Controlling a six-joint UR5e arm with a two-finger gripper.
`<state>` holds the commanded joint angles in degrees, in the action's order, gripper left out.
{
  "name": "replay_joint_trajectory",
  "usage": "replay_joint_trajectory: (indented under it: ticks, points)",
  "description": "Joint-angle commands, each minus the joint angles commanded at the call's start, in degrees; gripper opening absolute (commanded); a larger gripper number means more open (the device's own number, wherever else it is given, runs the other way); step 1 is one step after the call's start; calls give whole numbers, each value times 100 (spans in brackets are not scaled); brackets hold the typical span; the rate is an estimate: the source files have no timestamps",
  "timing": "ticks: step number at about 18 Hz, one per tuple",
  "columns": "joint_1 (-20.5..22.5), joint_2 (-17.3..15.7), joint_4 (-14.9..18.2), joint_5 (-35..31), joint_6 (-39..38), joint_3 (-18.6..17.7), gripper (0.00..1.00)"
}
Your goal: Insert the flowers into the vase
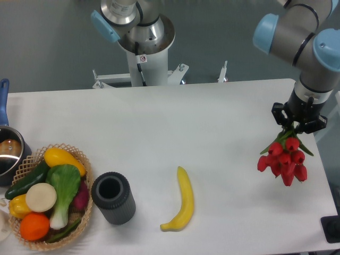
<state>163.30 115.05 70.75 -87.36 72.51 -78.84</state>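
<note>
**Tulips held at the right edge, vase waiting lower left**

At the far left a steel pot [8,154] with a blue handle is cut off by the frame. Beside it a woven wicker basket [79,159] holds plastic vegetables, its lower rim close to the front edge of the white bench [159,117]. Just right of the basket stands the vase [112,197], a dark grey ribbed cylinder with a round black mouth. A smooth yellow banana [180,202] lies near it, apart. Wide bare bench stretches rightward. Near the right edge the black hand [298,123] is clamped on the green stems of the flowers [284,158], red blooms hanging downward; the stems are mostly hidden by the fingers.
</note>
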Motion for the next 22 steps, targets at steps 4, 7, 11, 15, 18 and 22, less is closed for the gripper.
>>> replay_joint_trajectory:
  ticks: [4,7,11,15,18,22]
  points:
    - [9,-18,0,17,18,0,0]
    - [-17,-35,-17,79,9,9,0]
    - [-149,-219,-123,578,-70,0,0]
    - [-333,-693,-552,1790,-527,-324,0]
    - [-325,-1133,-1412,3228,-659,-982,0]
    - [-316,-1529,-2197,4385,-1599,-1468,0]
